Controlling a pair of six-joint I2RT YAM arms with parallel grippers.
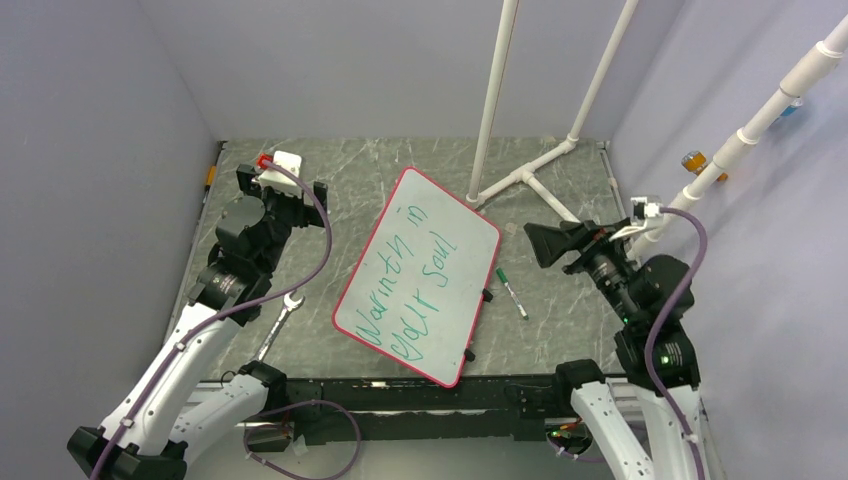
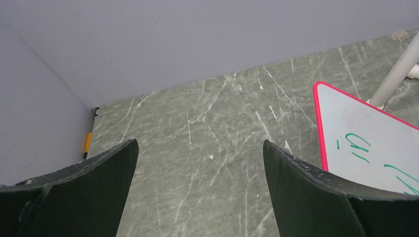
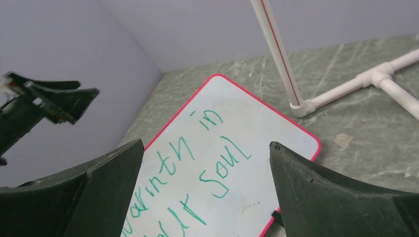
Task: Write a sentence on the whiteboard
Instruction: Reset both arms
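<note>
The whiteboard [image 1: 455,235], white with a red rim, lies tilted on the green marble table between the arms. The sentence [image 1: 415,285] is green lettering in two lines across it. The board [image 3: 276,126] and the sentence [image 3: 217,163] fill the right wrist view; a corner of the board [image 2: 356,123] shows in the left wrist view. My left gripper [image 1: 288,185] is open and empty, left of the board's far corner. My right gripper [image 1: 545,245] is open and empty, just right of the board. A green-capped marker [image 1: 511,292] lies on the table right of the board.
A white pipe frame [image 1: 530,175] stands behind the board, its foot close to the far corner. A wrench [image 1: 280,322] lies left of the board by the left arm. A small black cap [image 1: 487,295] sits at the board's right edge. Grey walls close in the table.
</note>
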